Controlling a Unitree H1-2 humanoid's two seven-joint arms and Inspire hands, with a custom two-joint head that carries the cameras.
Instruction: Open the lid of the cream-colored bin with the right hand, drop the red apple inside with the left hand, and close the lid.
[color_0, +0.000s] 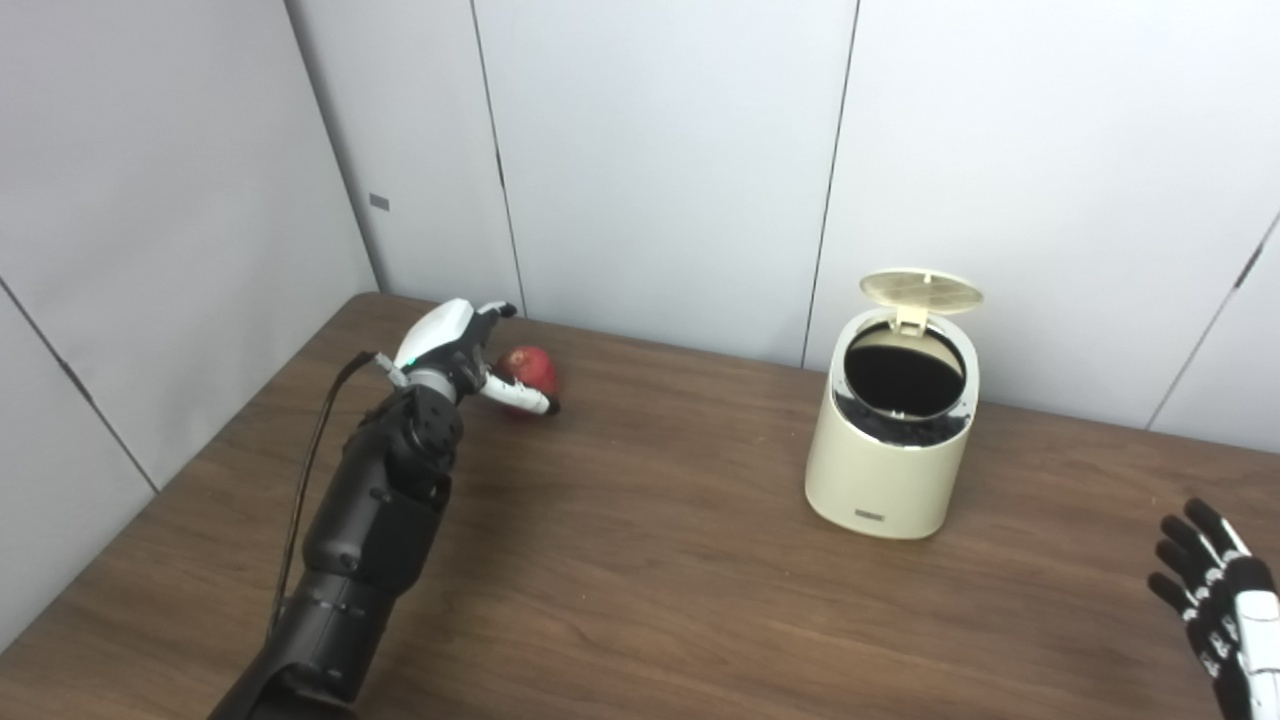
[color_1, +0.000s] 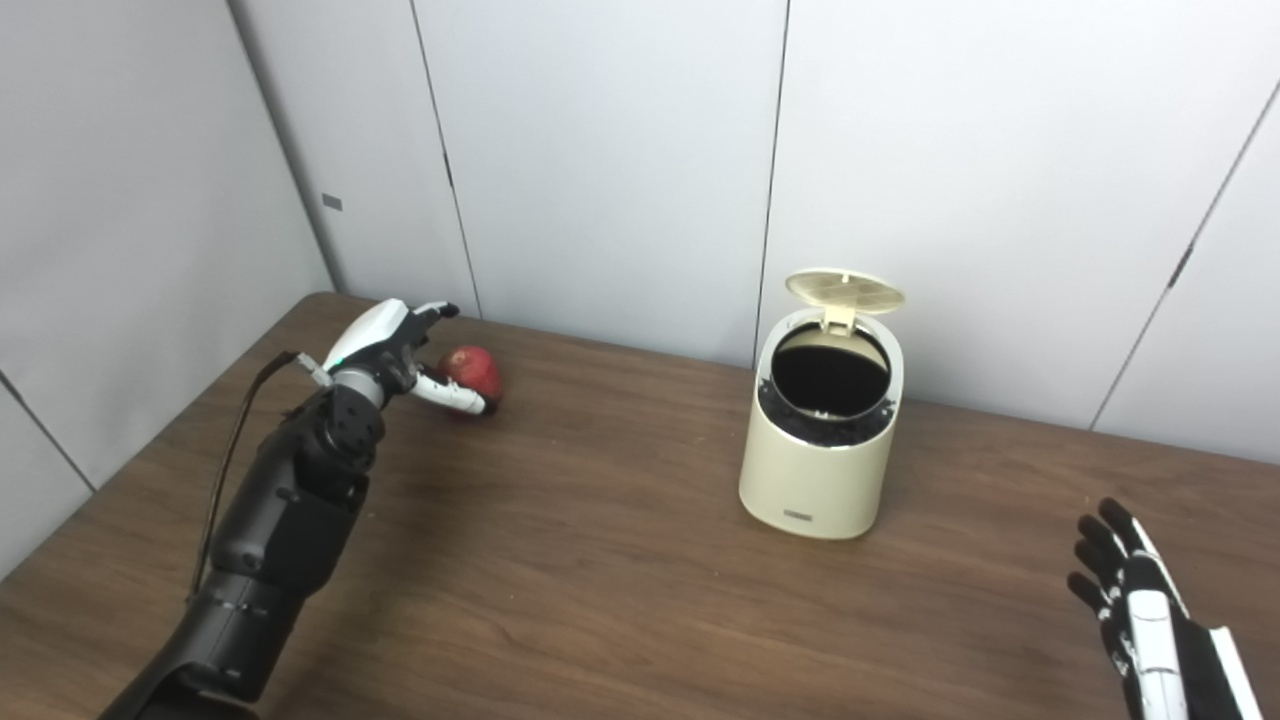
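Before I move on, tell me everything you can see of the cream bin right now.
The cream-colored bin is a small round container, smooth and plastic-looking, standing upright on the wooden table right of centre. Its hinged lid is flipped up at the back, showing a ribbed underside. The opening is dark, ringed by a shiny rim and what looks like a black liner edge. A small label sits low on the front. Neither hand touches it.

Desk (color_0: 640, 600): dark brown wood-grain top, fills lower frame, far-left corner visible. Wall panels (color_0: 660, 170): pale grey, plain, split by thin dark vertical seams, enclosing desk at back and left. Small dark tag (color_0: 379, 201) on back-left panel.
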